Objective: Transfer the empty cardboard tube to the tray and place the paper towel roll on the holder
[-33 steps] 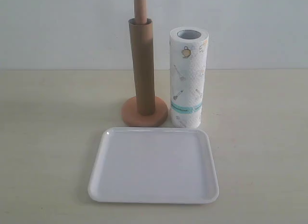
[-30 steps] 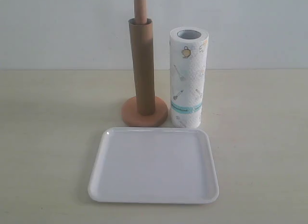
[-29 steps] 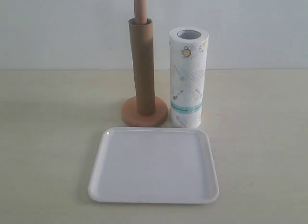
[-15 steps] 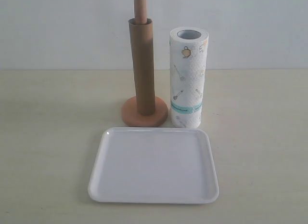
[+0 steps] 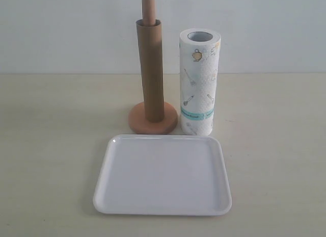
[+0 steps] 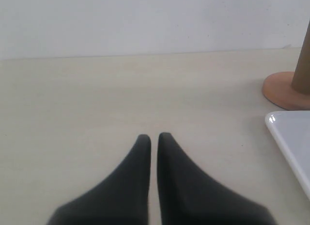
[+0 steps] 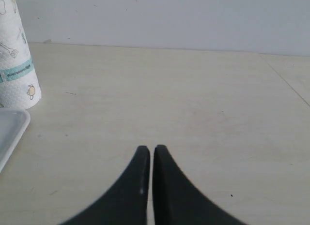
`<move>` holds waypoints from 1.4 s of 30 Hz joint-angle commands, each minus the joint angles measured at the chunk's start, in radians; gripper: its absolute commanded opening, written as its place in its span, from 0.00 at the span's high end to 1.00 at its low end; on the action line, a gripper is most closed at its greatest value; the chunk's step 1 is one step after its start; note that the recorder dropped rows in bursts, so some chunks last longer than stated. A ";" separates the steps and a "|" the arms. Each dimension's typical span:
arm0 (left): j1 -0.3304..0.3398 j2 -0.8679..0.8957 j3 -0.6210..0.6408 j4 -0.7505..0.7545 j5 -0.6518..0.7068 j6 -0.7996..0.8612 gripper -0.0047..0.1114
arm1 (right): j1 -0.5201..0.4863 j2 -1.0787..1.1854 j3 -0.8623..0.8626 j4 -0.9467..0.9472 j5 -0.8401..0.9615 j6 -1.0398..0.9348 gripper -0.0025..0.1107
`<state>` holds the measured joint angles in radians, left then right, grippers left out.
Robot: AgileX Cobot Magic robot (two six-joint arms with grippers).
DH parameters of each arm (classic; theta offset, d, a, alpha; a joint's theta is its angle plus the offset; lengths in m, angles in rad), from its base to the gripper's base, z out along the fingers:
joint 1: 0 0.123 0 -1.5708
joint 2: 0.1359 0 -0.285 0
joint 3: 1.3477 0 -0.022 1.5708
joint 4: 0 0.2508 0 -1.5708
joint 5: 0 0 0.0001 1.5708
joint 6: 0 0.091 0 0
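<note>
The empty cardboard tube [image 5: 151, 69] is standing upright, sleeved over the holder [image 5: 138, 123], whose rod is running out past the top edge of the exterior view. The paper towel roll [image 5: 199, 81] is standing just right of it, and the tray [image 5: 163, 176] is lying nearer on the worktop [image 5: 46, 145]. Nothing is sitting differently from a second ago. Only the wrist views are showing the left gripper [image 6: 154, 137] and right gripper [image 7: 151, 148], each over the worktop with jaws pressed nearly together, holding nothing.
</note>
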<state>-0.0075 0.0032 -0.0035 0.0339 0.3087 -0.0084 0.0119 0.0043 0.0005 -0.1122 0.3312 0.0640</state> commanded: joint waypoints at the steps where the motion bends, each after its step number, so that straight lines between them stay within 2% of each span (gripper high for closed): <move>1: -0.005 -0.003 0.004 -0.008 -0.002 0.002 0.92 | -0.003 -0.004 0.000 0.002 -0.006 0.004 0.96; 13: -0.005 -0.003 0.004 -0.008 -0.024 0.008 0.92 | -0.003 -0.004 0.000 0.002 -0.006 0.004 0.96; 15: -0.005 -0.003 0.004 -0.008 -0.080 0.008 0.92 | -0.003 -0.004 0.000 0.002 -0.006 0.004 0.96; 18: -0.005 -0.003 0.004 -0.008 -0.244 0.008 0.92 | -0.003 -0.004 0.000 0.002 -0.006 0.004 0.96; 21: -0.005 -0.003 0.004 -0.008 -0.543 0.002 0.92 | -0.003 -0.004 0.000 0.002 -0.006 0.004 0.96; 23: -0.005 -0.003 0.004 -0.008 -0.685 0.002 0.92 | -0.003 -0.004 0.000 0.002 -0.006 0.004 0.96; 27: -0.005 0.003 -0.087 -0.008 -0.697 0.025 0.92 | -0.003 -0.004 0.000 0.002 -0.006 0.004 0.96; 30: -0.005 0.117 -0.177 -0.008 -0.675 0.029 0.92 | -0.003 -0.004 0.000 0.002 -0.006 0.004 0.96; 36: -0.005 0.463 -0.296 0.000 -0.658 0.029 0.92 | -0.003 -0.004 0.000 0.002 -0.006 0.004 0.96; 40: -0.005 0.705 -0.316 0.009 -0.756 0.029 0.92 | -0.003 -0.004 0.000 0.002 -0.006 0.004 0.96; 42: -0.005 0.797 -0.316 0.009 -0.855 0.029 0.92 | -0.003 -0.004 0.000 0.002 -0.006 0.004 0.96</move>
<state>-0.0075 0.6896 -0.3109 0.0390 -0.4430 0.0191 0.0119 0.0043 0.0005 -0.1122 0.3312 0.0640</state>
